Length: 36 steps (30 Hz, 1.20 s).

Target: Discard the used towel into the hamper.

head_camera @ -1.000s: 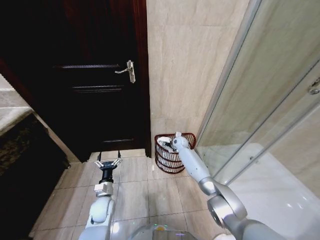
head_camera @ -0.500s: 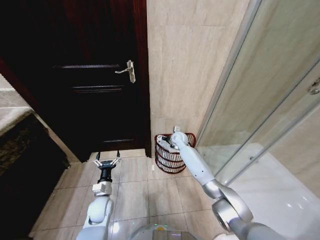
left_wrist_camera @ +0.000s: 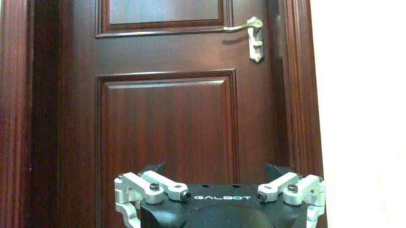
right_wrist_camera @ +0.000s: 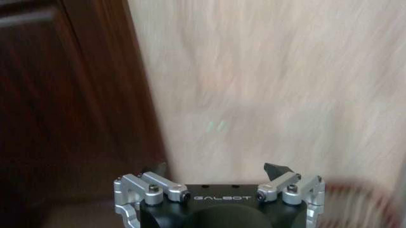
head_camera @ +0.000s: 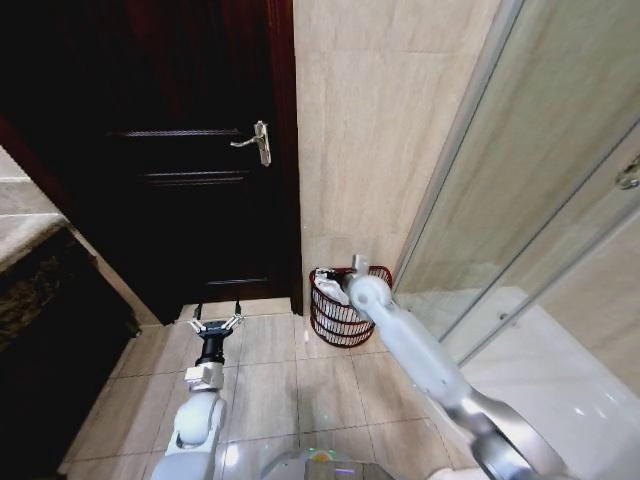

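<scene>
The hamper (head_camera: 343,318), a dark reddish-brown openwork basket, stands on the floor in the corner between the door frame and the tiled wall. A white towel (head_camera: 326,291) lies inside it, against the left rim. My right gripper (head_camera: 355,266) is raised just above the hamper's rim. In the right wrist view my right gripper (right_wrist_camera: 216,169) is open with nothing between its fingers and faces the wall. My left gripper (head_camera: 218,316) hangs open low over the floor tiles, left of the hamper, and in the left wrist view my left gripper (left_wrist_camera: 217,169) points at the door.
A dark wooden door (head_camera: 190,150) with a metal lever handle (head_camera: 255,141) is shut ahead. A glass shower screen (head_camera: 540,190) runs along the right. A dark cabinet (head_camera: 40,340) stands at the left. Bare floor tiles (head_camera: 270,380) lie between me and the hamper.
My right arm has lifted and drawn back from the hamper, so its wrist now stands higher and nearer to me. The left arm has not moved.
</scene>
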Motion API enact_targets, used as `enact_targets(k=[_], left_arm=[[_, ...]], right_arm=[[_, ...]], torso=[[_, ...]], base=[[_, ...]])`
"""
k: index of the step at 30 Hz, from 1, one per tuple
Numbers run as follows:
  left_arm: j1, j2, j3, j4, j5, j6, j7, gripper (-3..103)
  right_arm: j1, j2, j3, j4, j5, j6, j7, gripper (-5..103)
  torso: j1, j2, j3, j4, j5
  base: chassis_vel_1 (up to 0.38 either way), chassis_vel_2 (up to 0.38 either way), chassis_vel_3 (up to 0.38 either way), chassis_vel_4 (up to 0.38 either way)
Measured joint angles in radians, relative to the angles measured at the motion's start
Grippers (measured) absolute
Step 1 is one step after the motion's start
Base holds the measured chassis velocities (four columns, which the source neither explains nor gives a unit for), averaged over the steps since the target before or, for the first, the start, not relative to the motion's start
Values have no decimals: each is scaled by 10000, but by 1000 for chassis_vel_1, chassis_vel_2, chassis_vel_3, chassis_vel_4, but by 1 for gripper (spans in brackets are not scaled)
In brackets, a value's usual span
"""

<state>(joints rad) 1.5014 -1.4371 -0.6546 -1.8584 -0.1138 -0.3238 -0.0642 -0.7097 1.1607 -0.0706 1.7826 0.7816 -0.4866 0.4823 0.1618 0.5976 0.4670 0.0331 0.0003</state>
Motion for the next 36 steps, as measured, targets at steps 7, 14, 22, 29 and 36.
enact_targets(k=[7,14,22,29,36], left_arm=[[13,407,93,323,-315,38,70,100],[-32,721,234,271,-618,201,297,100],[117,1241,336,-82,-1375,632,986,100],[377,1271,407,-490,-1615,712,1237,100],[715,1016,228,-811,-1579,639,1277,100]], right_arm=[[-2546,-422,1553,1096,-3471,1928,-1967,100],[-5351,391,3549,2450,-5714,2904,-2727,100],[-7581,1764,4746,3583,-7937,3782,-2733,100],[-8540,2645,5584,4058,-8639,4649,-3028,100],[-8789,2577,6031,4243,-8580,4825,-3245,100]], torso=[[0,0,0,2,-3],[0,0,0,2,-3],[-1,0,0,1,-3],[-1,1,0,2,-4],[0,1,1,6,-3]], base=[[0,0,0,0],[0,0,0,0],[0,0,0,0],[0,0,0,0],[0,0,0,0]])
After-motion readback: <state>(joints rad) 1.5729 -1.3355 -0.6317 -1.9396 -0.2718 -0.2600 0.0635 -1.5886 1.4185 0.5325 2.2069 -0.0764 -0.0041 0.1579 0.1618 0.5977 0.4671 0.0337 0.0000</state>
